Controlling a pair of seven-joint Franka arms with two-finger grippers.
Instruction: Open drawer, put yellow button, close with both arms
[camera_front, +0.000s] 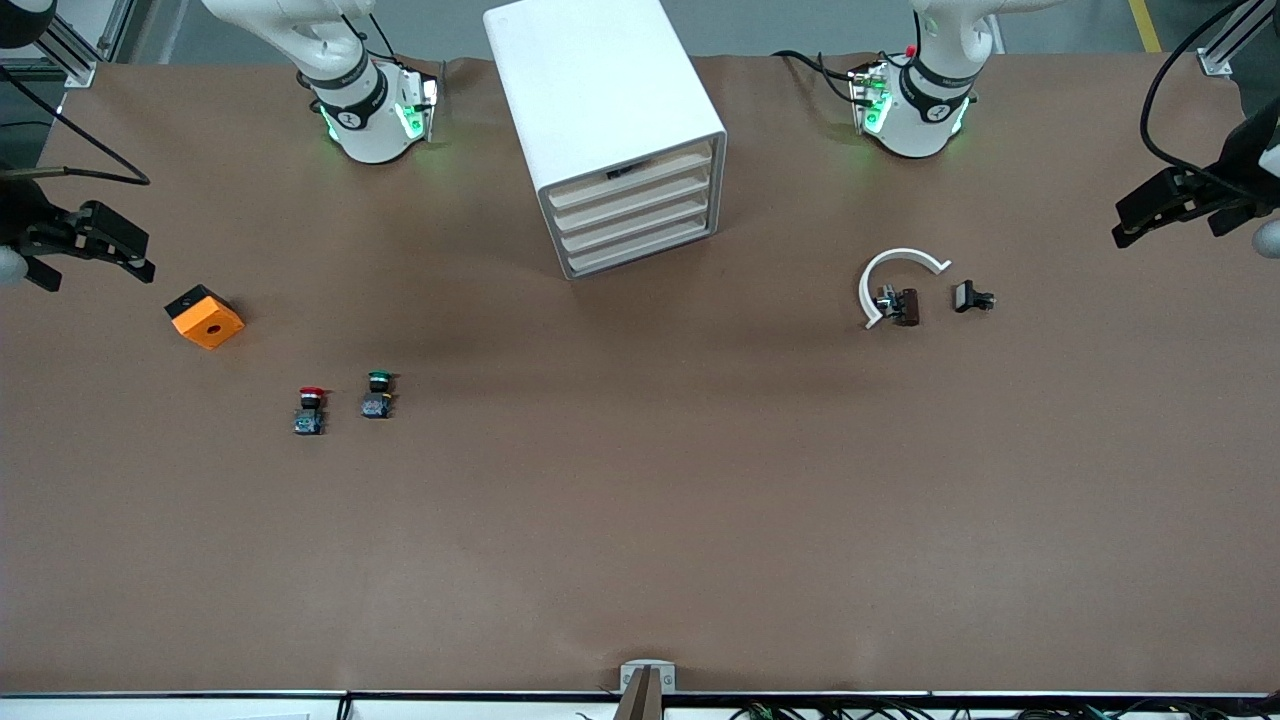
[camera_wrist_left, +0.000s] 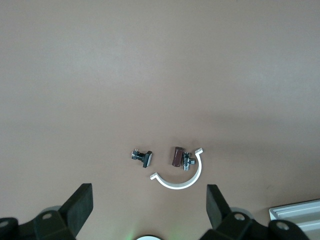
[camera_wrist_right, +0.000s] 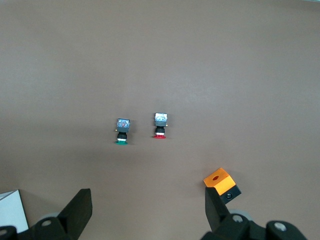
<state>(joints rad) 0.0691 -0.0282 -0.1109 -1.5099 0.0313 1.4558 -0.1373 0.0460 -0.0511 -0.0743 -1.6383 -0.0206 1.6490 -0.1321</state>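
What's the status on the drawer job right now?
Left end effector and right end effector open, empty, parked high at opposite table ends. Top drawer shut. Yellow button not in view. Nothing blocking the cabinet front.

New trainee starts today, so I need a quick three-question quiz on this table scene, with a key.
1. True or false: the left gripper and the right gripper are both shut.
2. The orange cube lies: A) toward the right arm's end of the table; B) toward the left arm's end; C) on the white cabinet.
3. Fill in: the green-capped button stands beside the ___-capped button.
Key: 1 false, both are open; 2 A; 3 red.
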